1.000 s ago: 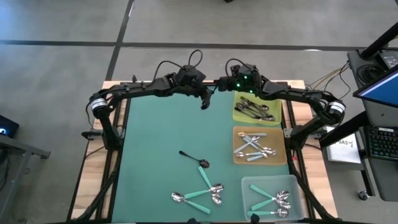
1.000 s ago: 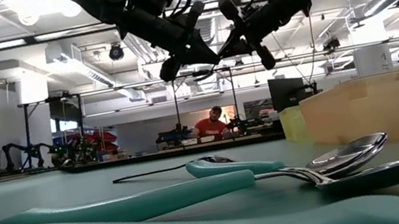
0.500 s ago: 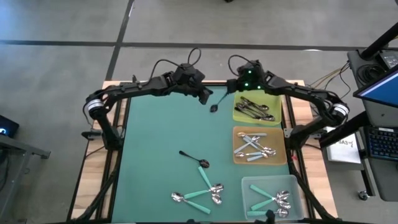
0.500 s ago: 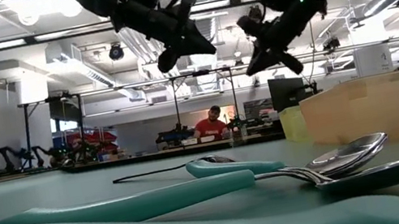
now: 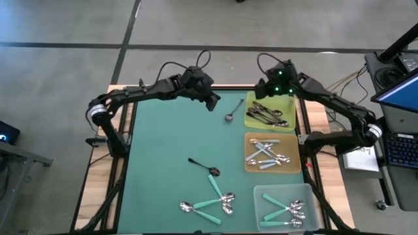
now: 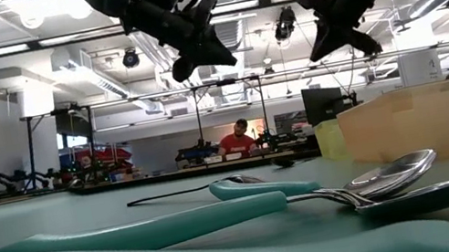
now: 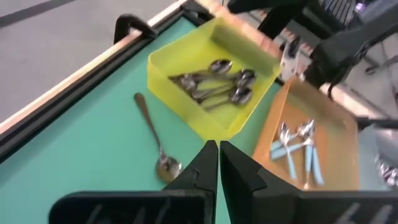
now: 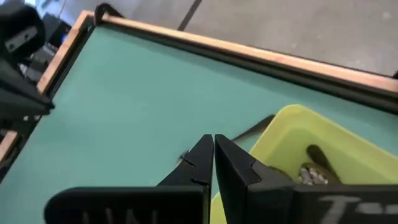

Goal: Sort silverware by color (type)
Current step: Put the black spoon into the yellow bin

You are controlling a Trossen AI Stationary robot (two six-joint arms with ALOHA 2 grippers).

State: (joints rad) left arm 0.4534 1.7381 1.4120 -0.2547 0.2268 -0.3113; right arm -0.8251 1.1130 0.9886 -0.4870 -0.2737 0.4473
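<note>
The silverware consists of small spoons with shiny silver bowls, sorted partly by handle type; all-metal dark spoons (image 5: 266,113) lie in the yellow tray (image 5: 252,121) at the table's far right; light blue-handled spoons (image 5: 265,154) lie in the orange tray (image 5: 249,137) just nearer; teal-handled spoons (image 5: 285,210) lie in the clear tray (image 5: 261,194) at the near right corner. On the green mat (image 5: 163,143), one metal spoon (image 5: 232,112) lies just beside the yellow tray's left wall, apart from it; a dark spoon (image 5: 203,166) lies near the centre; three teal spoons (image 5: 210,202) lie crossed at the near edge.

The left gripper (image 5: 211,103) hangs above the mat's far centre, fingers pressed fully together and holding nothing; the left arm reaches in from the left edge. The right gripper (image 5: 267,92) hangs over the far edge of the yellow tray, fingers likewise closed and empty; the right arm bends in from the right side.

In the low view, the teal spoons fill the foreground and hide most of the mat; the clear tray lies wholly in view just above the lower picture edge in the high view; exact spoon counts in the trays cannot be made out.
</note>
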